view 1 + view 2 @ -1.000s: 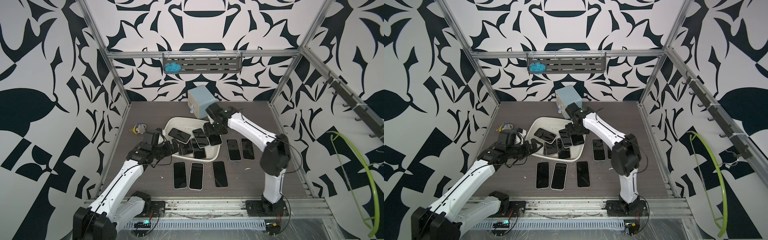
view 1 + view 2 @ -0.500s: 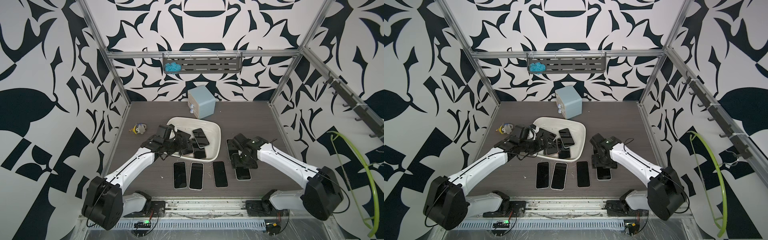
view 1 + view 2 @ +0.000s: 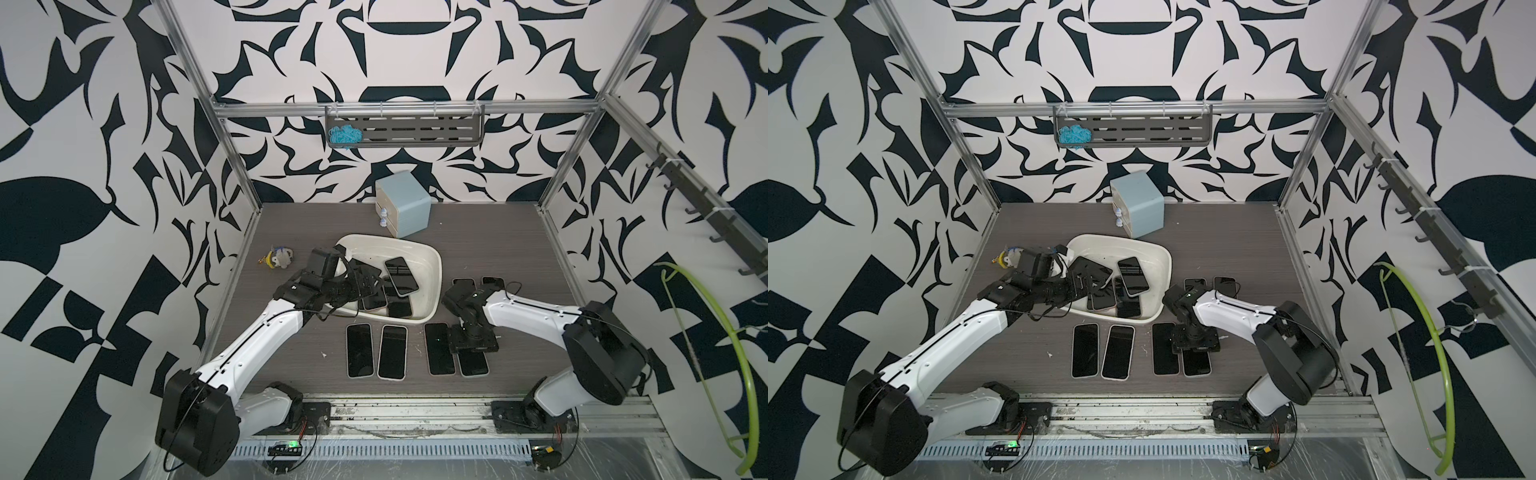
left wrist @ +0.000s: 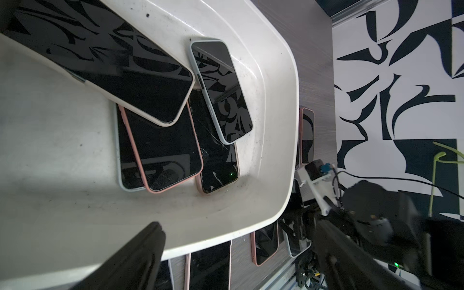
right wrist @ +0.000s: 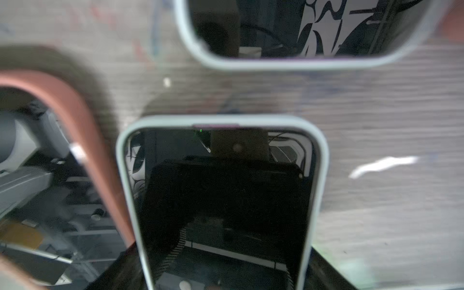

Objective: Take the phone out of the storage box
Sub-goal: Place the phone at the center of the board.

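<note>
The storage box (image 3: pixel 432 266) (image 3: pixel 1165 266) (image 4: pixel 283 125) is a white tub in mid table, and several phones lie piled in it. One phone (image 3: pixel 401 276) (image 4: pixel 221 93) leans on top of the pile. My left gripper (image 3: pixel 365 282) (image 3: pixel 1088 276) (image 4: pixel 238 251) hangs open over the box's left side, with nothing between its fingers. My right gripper (image 3: pixel 473 343) (image 3: pixel 1196 343) (image 5: pixel 223 271) is shut on the long sides of a pale-blue-cased phone (image 3: pixel 473 363) (image 3: pixel 1197 365) (image 5: pixel 226 188). That phone is flat and low at the right end of the front row; whether it touches the table I cannot tell.
Three phones (image 3: pixel 359 351) (image 3: pixel 392 352) (image 3: pixel 439 349) lie in a row in front of the box. Two more (image 3: pixel 463 282) (image 3: pixel 492 281) lie behind my right arm. A light-blue drawer unit (image 3: pixel 403 205) stands at the back, and a small toy (image 3: pixel 280 257) lies left of the box.
My right gripper has carried the pale-blue phone from the box to the right end of the front row. My left gripper has shifted only a little, still over the box's left side.
</note>
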`<state>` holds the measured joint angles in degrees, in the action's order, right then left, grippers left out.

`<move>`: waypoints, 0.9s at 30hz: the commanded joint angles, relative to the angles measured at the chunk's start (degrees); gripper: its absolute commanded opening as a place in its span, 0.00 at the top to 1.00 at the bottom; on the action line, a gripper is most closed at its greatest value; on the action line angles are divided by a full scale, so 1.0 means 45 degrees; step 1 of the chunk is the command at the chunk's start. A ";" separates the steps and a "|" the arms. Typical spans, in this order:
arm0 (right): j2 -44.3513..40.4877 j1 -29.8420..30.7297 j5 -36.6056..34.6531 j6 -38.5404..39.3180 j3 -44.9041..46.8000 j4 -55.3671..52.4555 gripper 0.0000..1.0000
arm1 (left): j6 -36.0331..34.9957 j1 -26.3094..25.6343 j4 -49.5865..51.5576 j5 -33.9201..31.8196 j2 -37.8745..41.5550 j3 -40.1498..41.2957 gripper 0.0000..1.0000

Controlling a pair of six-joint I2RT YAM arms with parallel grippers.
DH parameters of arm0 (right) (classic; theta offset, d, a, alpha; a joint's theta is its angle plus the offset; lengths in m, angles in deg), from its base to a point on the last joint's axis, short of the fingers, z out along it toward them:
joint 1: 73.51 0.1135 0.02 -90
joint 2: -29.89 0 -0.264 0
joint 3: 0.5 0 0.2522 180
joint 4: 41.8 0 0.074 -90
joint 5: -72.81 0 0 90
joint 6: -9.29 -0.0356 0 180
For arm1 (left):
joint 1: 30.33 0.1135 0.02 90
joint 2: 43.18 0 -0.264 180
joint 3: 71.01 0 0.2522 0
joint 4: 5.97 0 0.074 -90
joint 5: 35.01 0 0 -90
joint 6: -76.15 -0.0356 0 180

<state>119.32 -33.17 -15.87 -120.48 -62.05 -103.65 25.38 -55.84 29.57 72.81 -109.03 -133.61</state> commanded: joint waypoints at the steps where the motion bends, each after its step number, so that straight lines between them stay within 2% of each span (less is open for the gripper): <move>1: 0.0190 0.0216 -0.0084 -0.0203 0.0040 0.0155 0.16 | 0.0031 -0.0013 0.0599 -0.0315 0.0518 -0.0222 0.00; 8: 0.1084 0.0809 0.0318 -0.0261 -0.0462 0.0895 0.16 | 0.0226 -0.0013 0.0843 -0.0401 0.0896 0.0154 0.00; 12: 0.1392 0.1173 0.0329 -0.0491 -0.0589 0.1121 0.08 | 0.0327 -0.0013 0.0953 -0.0423 0.1022 0.0305 0.00; 15: 0.0915 0.1169 0.0351 -0.0589 -0.0328 0.1278 0.01 | 0.0279 -0.0013 0.1053 -0.0545 0.1012 0.0343 0.00; 22: -0.0959 0.1060 -0.0157 -0.0541 -0.0263 0.0451 0.01 | 0.0439 -0.0013 0.1469 -0.0807 0.0638 0.0005 0.00; 27: -0.2198 0.1035 -0.0711 0.0432 -0.1839 -0.0900 0.01 | 0.1069 -0.0013 0.1057 -0.1251 0.0672 -0.0019 0.00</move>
<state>112.32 -28.39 -16.42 -121.16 -64.85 -103.37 28.35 -55.84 34.16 68.79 -106.03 -132.97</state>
